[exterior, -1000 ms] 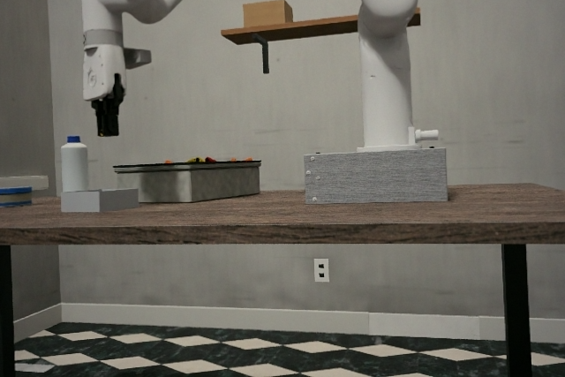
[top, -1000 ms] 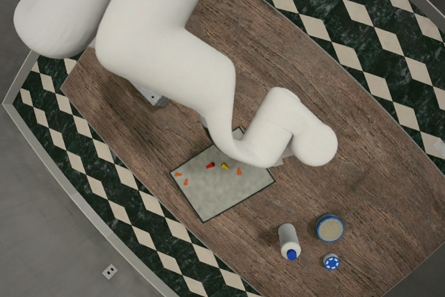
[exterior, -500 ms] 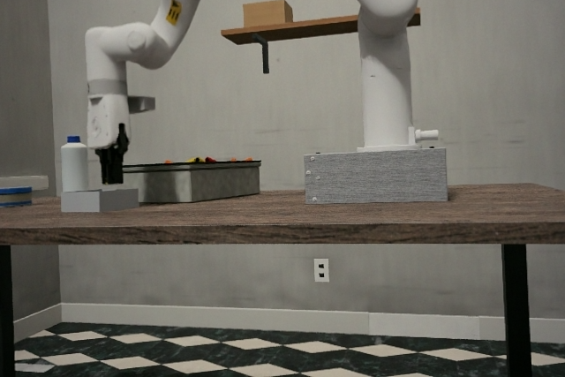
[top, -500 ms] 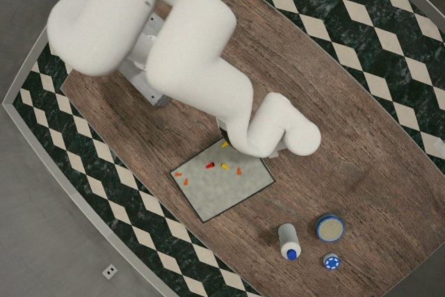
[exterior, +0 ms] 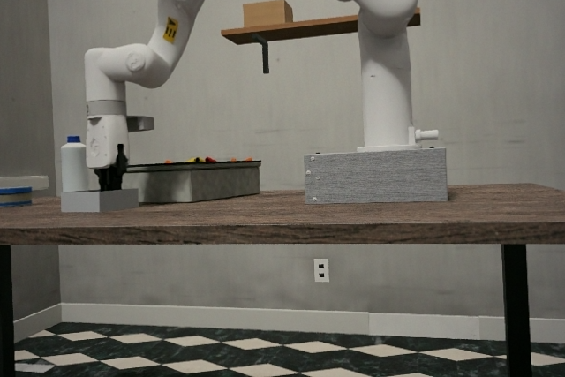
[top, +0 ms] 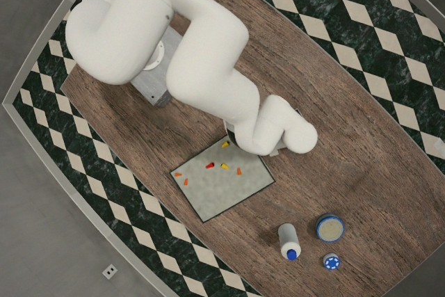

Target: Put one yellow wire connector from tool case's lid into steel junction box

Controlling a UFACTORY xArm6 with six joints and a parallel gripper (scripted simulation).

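Two yellow wire connectors [top: 224, 165] lay on the grey tool case's lid [top: 229, 189]; steel junction box [exterior: 99, 199] stood at its two o'clock.

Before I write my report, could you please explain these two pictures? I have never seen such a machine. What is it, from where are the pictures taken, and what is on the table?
It is one white robot arm standing on a grey base on a wooden table. One picture looks straight down; the other looks from the side. On the table stand a tool case, its lid carrying yellow, red and orange connectors, a steel box, a bottle, a blue tub and a blue disc. The hand is down at the box, shut on something small, probably a yellow connector, hidden from view.
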